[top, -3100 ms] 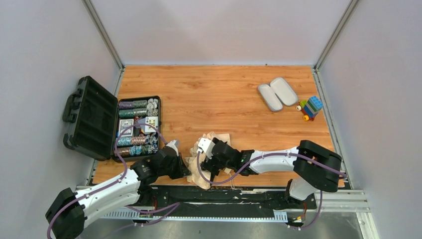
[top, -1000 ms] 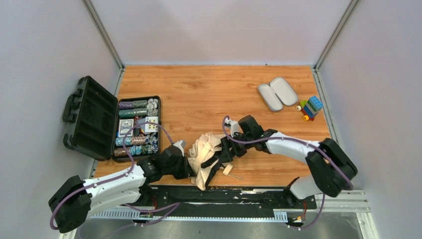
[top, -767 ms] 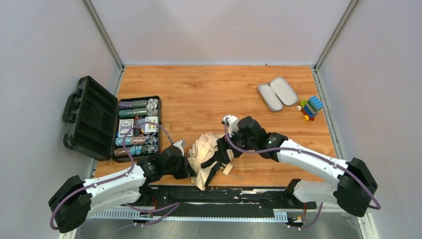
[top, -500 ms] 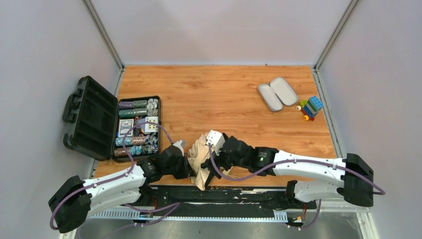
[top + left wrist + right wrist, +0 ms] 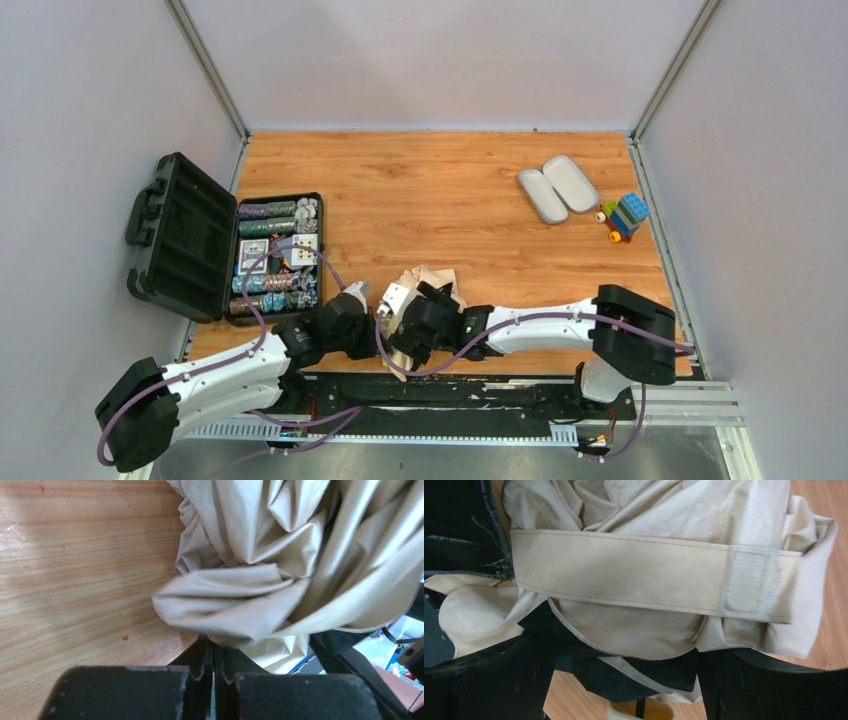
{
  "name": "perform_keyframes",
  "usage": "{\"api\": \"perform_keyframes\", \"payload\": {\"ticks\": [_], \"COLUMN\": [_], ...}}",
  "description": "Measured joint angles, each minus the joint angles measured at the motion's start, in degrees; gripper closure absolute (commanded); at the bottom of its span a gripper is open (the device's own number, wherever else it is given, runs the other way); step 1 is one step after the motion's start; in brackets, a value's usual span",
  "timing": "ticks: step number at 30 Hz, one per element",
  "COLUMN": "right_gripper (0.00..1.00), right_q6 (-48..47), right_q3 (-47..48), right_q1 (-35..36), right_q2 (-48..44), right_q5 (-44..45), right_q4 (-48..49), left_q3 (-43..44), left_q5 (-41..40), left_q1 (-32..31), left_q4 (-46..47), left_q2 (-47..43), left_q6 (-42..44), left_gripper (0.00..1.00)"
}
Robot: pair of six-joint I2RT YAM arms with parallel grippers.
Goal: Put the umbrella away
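We see the umbrella, a crumpled beige bundle with its strap lying across it, at 6 o'clock on the wooden surface. The left hand is pinched together on a fabric fold. The right hand straddles the bundle with its fingers spread wide, hiding most of it from above. An open chip case sits at 9 o'clock. An open glasses case and a block toy sit at 2 o'clock.

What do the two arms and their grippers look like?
Both the left arm and right arm have white shells, black joints and a purple cable looped alongside. The left gripper and right gripper have black fingers, scuffed pale along the edges.
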Motion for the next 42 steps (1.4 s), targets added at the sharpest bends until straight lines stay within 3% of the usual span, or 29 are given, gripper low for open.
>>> {"api": "perform_keyframes", "payload": {"ticks": [4, 7, 11, 13, 19, 26, 29, 34, 36, 42], "right_gripper": [0.02, 0.11, 0.38, 0.58, 0.98, 1.0, 1.0, 1.0, 1.0, 1.0], "right_q6": [0.7, 2.0, 3.9, 5.1, 6.7, 6.7, 6.9, 14.1, 17.7, 24.6], "right_q3": [0.0, 0.3, -1.3, -3.5, -8.3, -10.0, -11.6, -16.9, -17.0, -14.2], "right_q1": [0.0, 0.0, -0.6, -1.6, -4.3, -6.1, -10.0, -23.3, -28.0, -33.3], "right_q2": [4.3, 7.0, 8.9, 9.1, 8.7, 7.4, 4.7, 2.5, 5.0, 14.6], "right_q5": [0.6, 2.0, 2.4, 1.6, -1.1, -5.6, -15.1, -43.5, -52.7, -66.6], "right_q4": [3.0, 7.0, 14.6, 19.5, 29.0, 31.3, 30.8, 35.9, 38.6, 45.5], "left_q3": [0.0, 0.0, 0.0, 0.0, 0.8, 2.9, 4.6, 7.3, 6.8, -1.0], "left_q5": [-0.3, -0.5, -0.9, -1.2, -1.9, -4.6, -5.1, -3.7, -1.6, 2.2], "left_q1": [0.0, 0.0, 0.0, 0.0, 0.0, 0.0, 0.0, 0.0, 0.0, -1.7], "left_q4": [-0.4, -0.8, -2.3, -3.9, -9.9, -19.3, -23.5, -26.1, -24.3, -12.9], "left_q2": [-0.3, -0.6, -1.8, -3.0, -6.0, -9.2, -9.8, -12.5, -13.9, -10.6], "left_q6": [-0.2, -0.4, -0.8, -1.0, -1.2, -0.4, 0.5, 1.9, 1.9, -0.6], "left_gripper": [1.0, 1.0, 1.0, 1.0, 1.0, 1.0, 1.0, 1.0, 1.0, 1.0]}}
